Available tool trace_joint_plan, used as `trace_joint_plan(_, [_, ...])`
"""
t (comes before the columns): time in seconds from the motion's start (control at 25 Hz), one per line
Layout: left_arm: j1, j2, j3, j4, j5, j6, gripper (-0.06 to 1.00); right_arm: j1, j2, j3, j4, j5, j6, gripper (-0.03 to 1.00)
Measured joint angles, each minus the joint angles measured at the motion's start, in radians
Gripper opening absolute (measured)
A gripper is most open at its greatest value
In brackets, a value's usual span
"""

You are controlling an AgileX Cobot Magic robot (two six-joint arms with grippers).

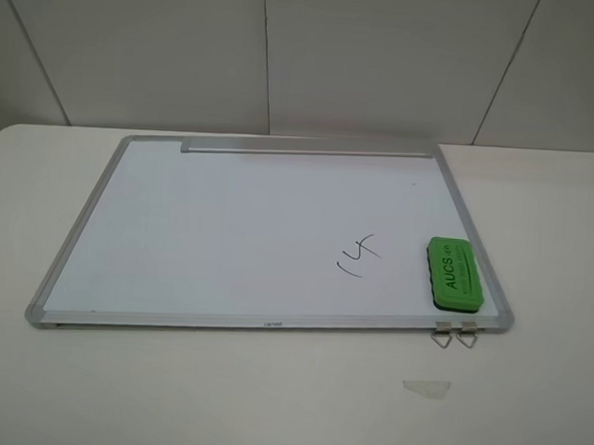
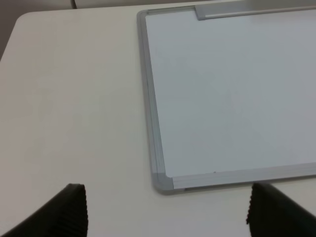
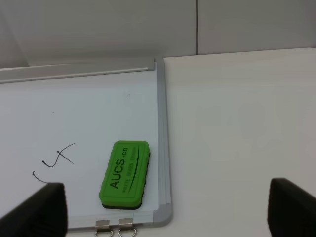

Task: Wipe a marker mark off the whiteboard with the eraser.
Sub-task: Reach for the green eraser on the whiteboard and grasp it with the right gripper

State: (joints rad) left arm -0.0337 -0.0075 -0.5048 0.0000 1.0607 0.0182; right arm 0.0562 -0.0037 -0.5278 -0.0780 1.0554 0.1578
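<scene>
Awaiting: pick-up of the eraser [image 1: 456, 275]. This is judged the opening step, with nothing grasped and the marker mark [image 1: 360, 256] intact.
Board: the whiteboard [image 1: 227, 229] lies flat on the tabletop [image 1: 268, 400], with its grey tray strip on the far edge.
Eraser position: on the whiteboard surface at its near right corner, long side along the right frame, lettered face up.
Eraser appearance: bright green rounded block with black "AUCS" lettering and a dark layer showing at its lower rim.
Mark position: on the whiteboard, just beside the eraser toward the board's middle, not touching it.
Right arm: the right gripper [image 3: 168, 212] is empty with fingers wide apart, off the whiteboard's near right corner.
Left arm: the left gripper [image 2: 167, 210] is empty with fingers wide apart, off the whiteboard's near left corner.
Next move, judged: the right gripper must come down over the eraser and close across its narrow sides. It then sweeps over the mark with the eraser's underside flat on the board.
</scene>
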Motion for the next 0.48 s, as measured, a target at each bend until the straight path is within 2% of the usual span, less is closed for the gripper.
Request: trace_joint_plan(0.48, [0.000, 0.000, 0.000, 0.000, 0.000, 0.000, 0.68, 0.000, 0.000, 0.000, 0.000, 0.000, 0.000, 0.81])
